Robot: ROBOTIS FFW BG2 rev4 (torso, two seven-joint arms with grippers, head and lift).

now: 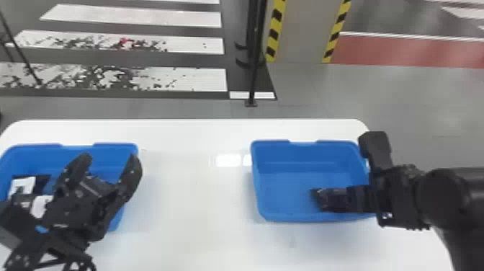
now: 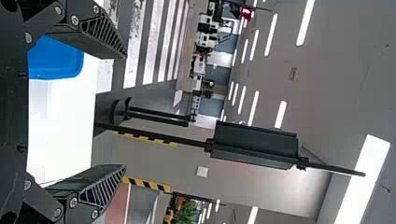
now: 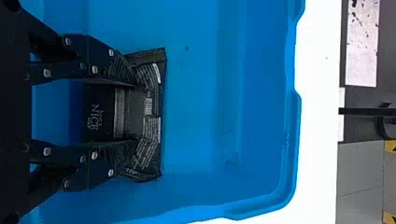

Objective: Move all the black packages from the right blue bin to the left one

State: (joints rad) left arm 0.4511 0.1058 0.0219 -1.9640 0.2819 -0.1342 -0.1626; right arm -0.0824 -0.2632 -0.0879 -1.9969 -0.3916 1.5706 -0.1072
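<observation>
Because a black package (image 3: 152, 105) is in the right blue bin (image 1: 288, 183), right of centre in the head view, the job looks unfinished. The right gripper (image 3: 138, 113) is closing on it, with the transfer left to do. Toward the frame's left edge, the left blue bin (image 1: 113, 149) holds black-and-white items (image 1: 21, 185), probably delivered packages; the left gripper (image 1: 110, 158) hangs there, wide and empty.

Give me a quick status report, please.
Right gripper: jaws closing on black package, inside right blue bin. Left gripper: open above left blue bin, possibly in the way.
</observation>
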